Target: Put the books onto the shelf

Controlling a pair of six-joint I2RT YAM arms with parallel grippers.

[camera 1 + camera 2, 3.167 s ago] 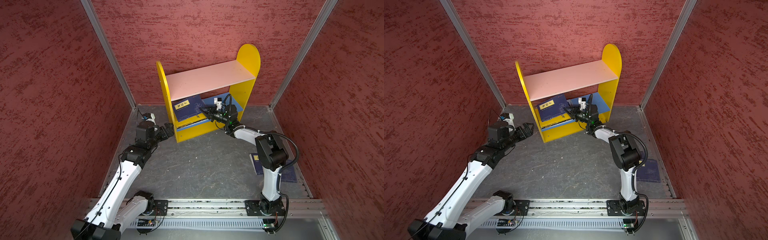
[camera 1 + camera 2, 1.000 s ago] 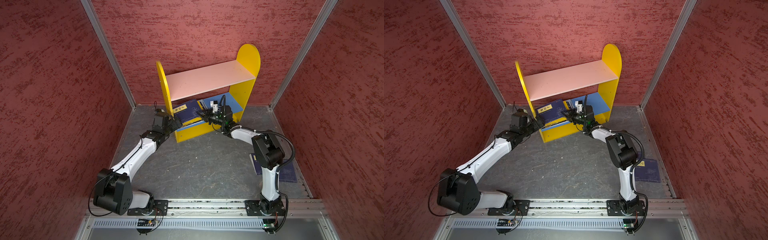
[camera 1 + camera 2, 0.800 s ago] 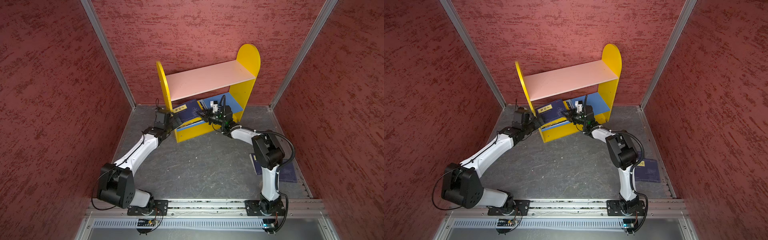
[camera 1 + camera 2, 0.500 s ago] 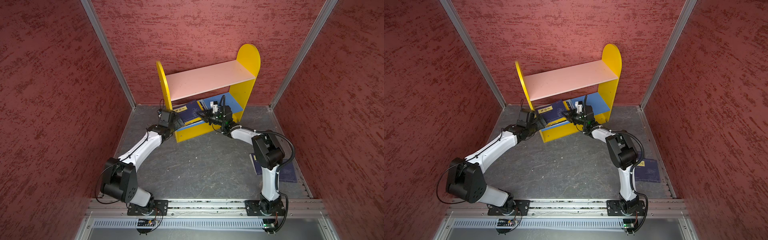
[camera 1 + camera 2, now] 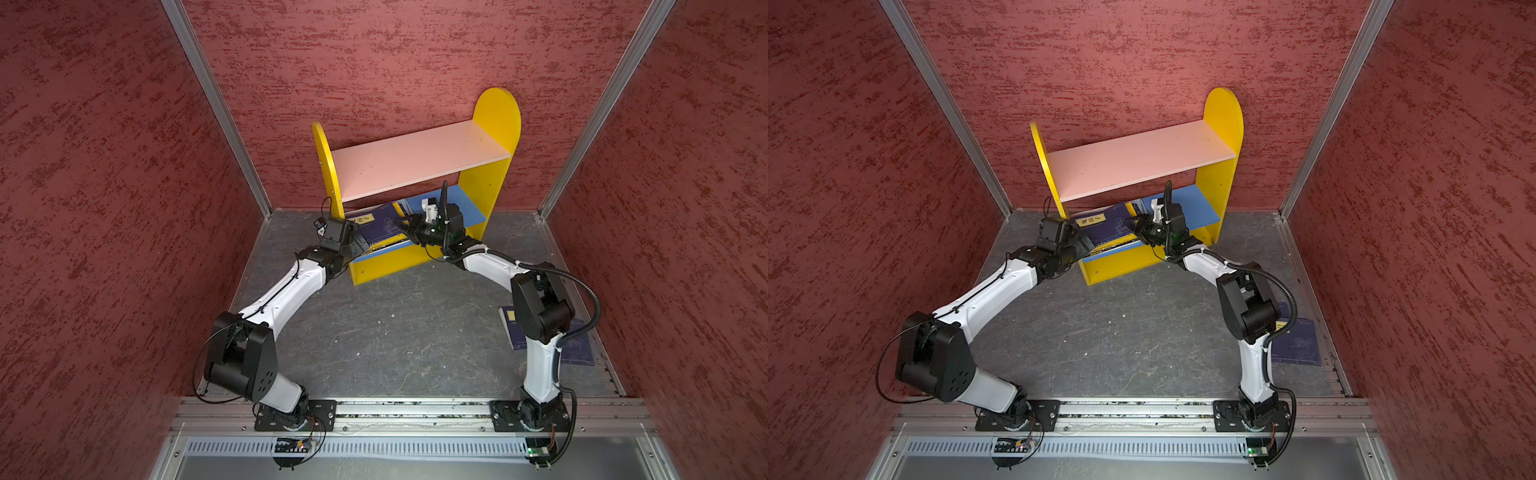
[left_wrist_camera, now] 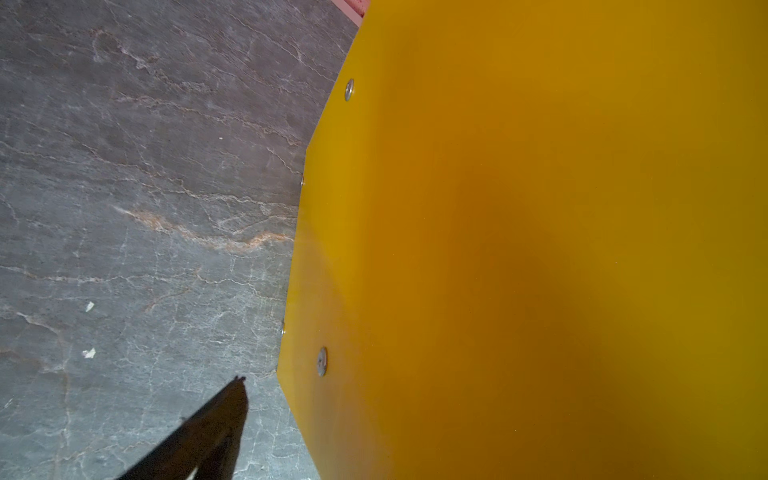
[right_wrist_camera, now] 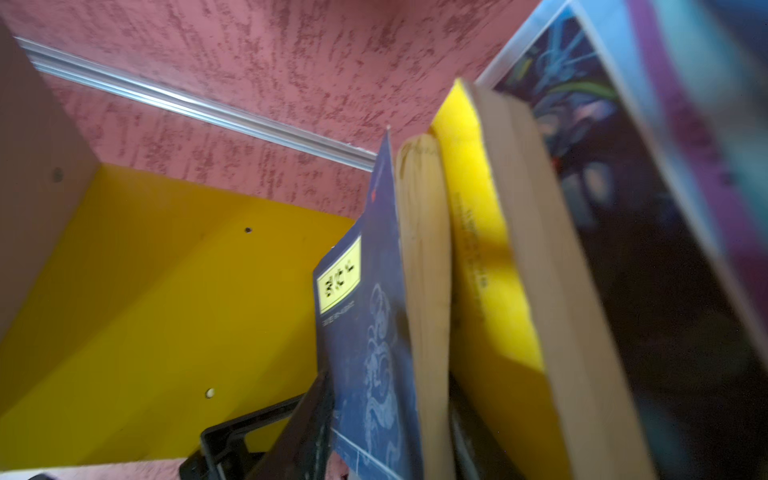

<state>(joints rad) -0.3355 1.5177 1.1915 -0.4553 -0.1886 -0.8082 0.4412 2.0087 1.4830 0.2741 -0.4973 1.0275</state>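
In both top views, books lean on the shelf's lower board; two navy books lie unshelved on the floor. Left wrist view: left gripper wide, empty, beside the side panel. Right wrist view: right gripper at the navy cover, grip unclear.

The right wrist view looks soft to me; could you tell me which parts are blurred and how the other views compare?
Right wrist view: the dark swirl-cover book nearest the lens is smeared, while the navy book and its yellow label look fairly sharp. Left wrist view: the shelf side panel is soft with a dim shadow patch, and the floor is crisp. Both top views: sharp, evenly lit.
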